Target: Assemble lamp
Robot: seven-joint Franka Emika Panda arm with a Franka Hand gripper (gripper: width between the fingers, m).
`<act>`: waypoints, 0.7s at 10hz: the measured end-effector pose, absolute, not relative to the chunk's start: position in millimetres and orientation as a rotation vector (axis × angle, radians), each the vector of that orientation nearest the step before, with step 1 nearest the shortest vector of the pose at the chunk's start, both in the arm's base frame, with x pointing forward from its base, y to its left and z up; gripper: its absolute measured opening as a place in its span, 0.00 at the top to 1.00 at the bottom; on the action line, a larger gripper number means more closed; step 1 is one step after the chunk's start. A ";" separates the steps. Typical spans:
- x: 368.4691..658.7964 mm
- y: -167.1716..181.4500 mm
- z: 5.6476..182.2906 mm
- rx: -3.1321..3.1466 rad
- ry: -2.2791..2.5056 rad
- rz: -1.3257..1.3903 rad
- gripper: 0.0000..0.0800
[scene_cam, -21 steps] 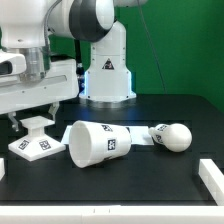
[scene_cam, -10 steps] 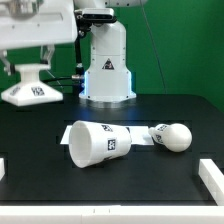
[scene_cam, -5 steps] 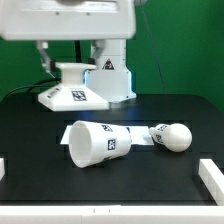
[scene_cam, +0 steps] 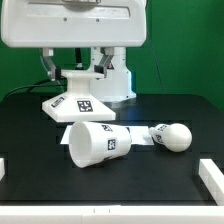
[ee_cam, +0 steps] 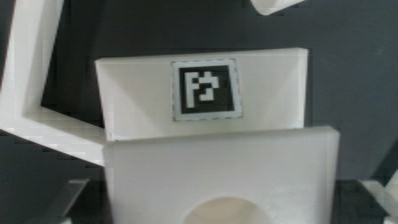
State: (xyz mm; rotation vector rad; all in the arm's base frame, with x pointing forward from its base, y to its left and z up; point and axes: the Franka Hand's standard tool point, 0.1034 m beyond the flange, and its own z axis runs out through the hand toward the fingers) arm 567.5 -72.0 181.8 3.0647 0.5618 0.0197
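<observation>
Across the lower part of the exterior view spreads the black table (scene_cam: 30,140), with a green backdrop behind it. Over its far side hangs the arm's broad white housing (scene_cam: 75,22), and behind that stands the white pedestal (scene_cam: 118,82) with a triangle logo.

On the table the shade (scene_cam: 92,143) lies on its side, open mouth toward the exterior view's left, a tag on its wall. Behind it, toward the exterior view's left, is the square stepped base (scene_cam: 82,104). It is tilted and held well above the table. The gripper (scene_cam: 76,68) pinches its raised upper step, one dark finger (scene_cam: 103,62) on each side. No lower corner touches the table.

In the wrist view the base (ee_cam: 143,100) fills the picture, its tag (ee_cam: 203,90) facing the camera.

The bulb (scene_cam: 172,136) lies on its side just beside the shade, toward the exterior view's right, with its ball head pointing away from the shade.

A long white rail runs along the table's near edge, with a short white piece at each side.
</observation>
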 end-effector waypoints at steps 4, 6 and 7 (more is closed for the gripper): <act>566.9 -54.6 173.3 3.099 0.370 0.003 0.34; 568.7 -21.8 153.1 3.146 0.173 -0.036 0.34; 574.7 -9.6 142.8 3.174 0.071 -0.045 0.34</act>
